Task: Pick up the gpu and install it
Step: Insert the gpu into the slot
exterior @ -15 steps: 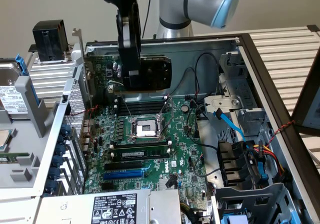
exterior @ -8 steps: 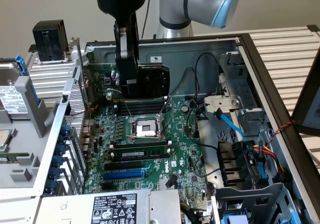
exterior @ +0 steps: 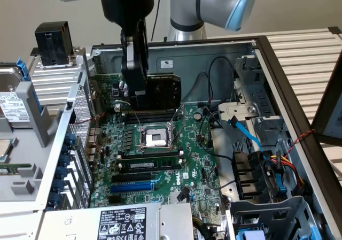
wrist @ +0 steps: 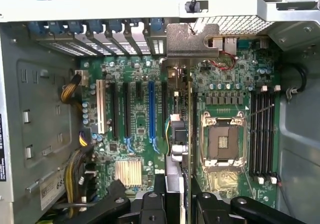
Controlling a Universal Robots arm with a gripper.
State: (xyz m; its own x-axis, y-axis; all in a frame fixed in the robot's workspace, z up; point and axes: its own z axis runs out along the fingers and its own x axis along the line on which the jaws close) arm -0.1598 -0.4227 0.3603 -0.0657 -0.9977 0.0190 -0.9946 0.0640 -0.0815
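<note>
My gripper (exterior: 140, 93) is shut on the gpu (exterior: 164, 92), a black-shrouded card that hangs above the green motherboard (exterior: 160, 165) inside the open computer case. In the wrist view the gpu (wrist: 176, 134) is seen edge on between my fingers (wrist: 154, 206), with its silver end bracket (wrist: 192, 40) up by the case's rear slot openings. My gripper (wrist: 179, 206) holds the card over the strip of board between the blue expansion slot (wrist: 151, 109) and the CPU socket (wrist: 222, 141). Whether the card's edge touches a slot I cannot tell.
The empty CPU socket (exterior: 154, 137) and memory slots (exterior: 147, 165) lie below the card. Cables and a drive cage (exterior: 267, 165) crowd the exterior view's right. A power supply (exterior: 123, 223) sits at the front. A grey hard drive (exterior: 12, 103) lies outside the case at the left.
</note>
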